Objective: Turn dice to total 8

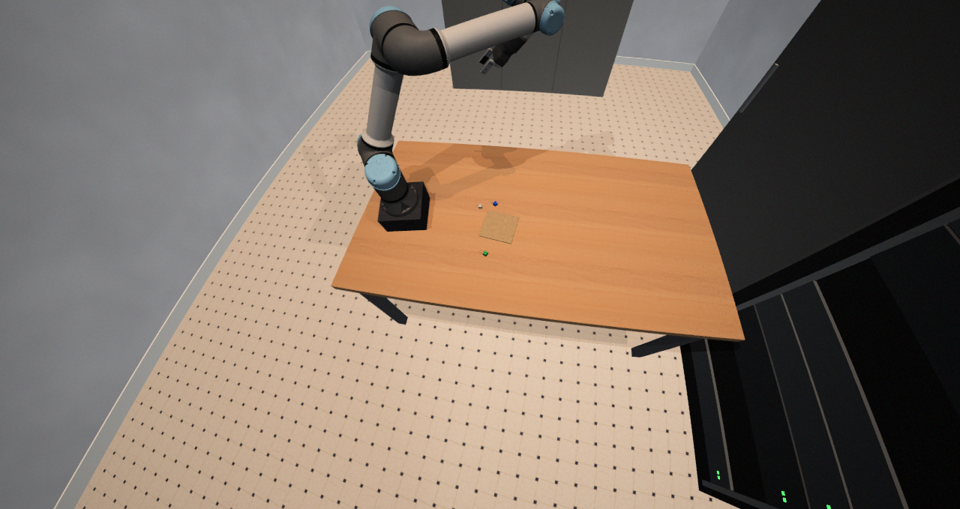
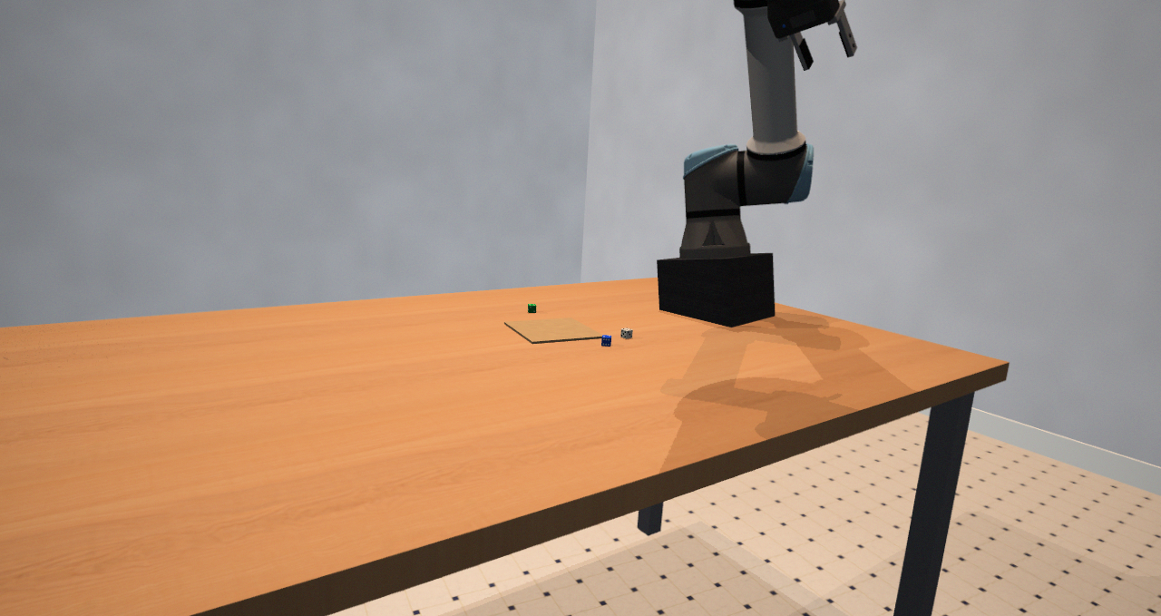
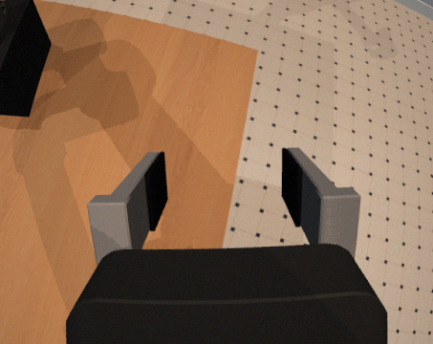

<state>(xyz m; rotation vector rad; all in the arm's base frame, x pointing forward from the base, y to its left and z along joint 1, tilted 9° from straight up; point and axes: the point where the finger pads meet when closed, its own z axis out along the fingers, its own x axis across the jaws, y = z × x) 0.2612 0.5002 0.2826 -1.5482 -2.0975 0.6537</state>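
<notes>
A tan square mat (image 1: 499,227) (image 2: 554,329) lies flat on the table. A green die (image 1: 485,253) (image 2: 531,308) lies on the table off one side of the mat. A blue die (image 1: 495,203) (image 2: 606,340) and a white die (image 1: 480,206) (image 2: 627,334) lie near each other off the opposite side, the white one closer to the robot's base. The numbers on top are too small to read. My gripper (image 1: 486,63) (image 2: 826,60) (image 3: 224,174) is open and empty, high above the table and far from the dice. No die or mat shows in the wrist view.
The wooden table (image 1: 604,238) (image 2: 325,417) (image 3: 197,86) carries the robot's black base block (image 1: 403,216) (image 2: 714,291) (image 3: 15,86) near one end. In the wrist view the table's edge runs below the gripper, with tiled floor (image 3: 321,119) beyond. A dark cabinet (image 1: 537,49) stands behind the table.
</notes>
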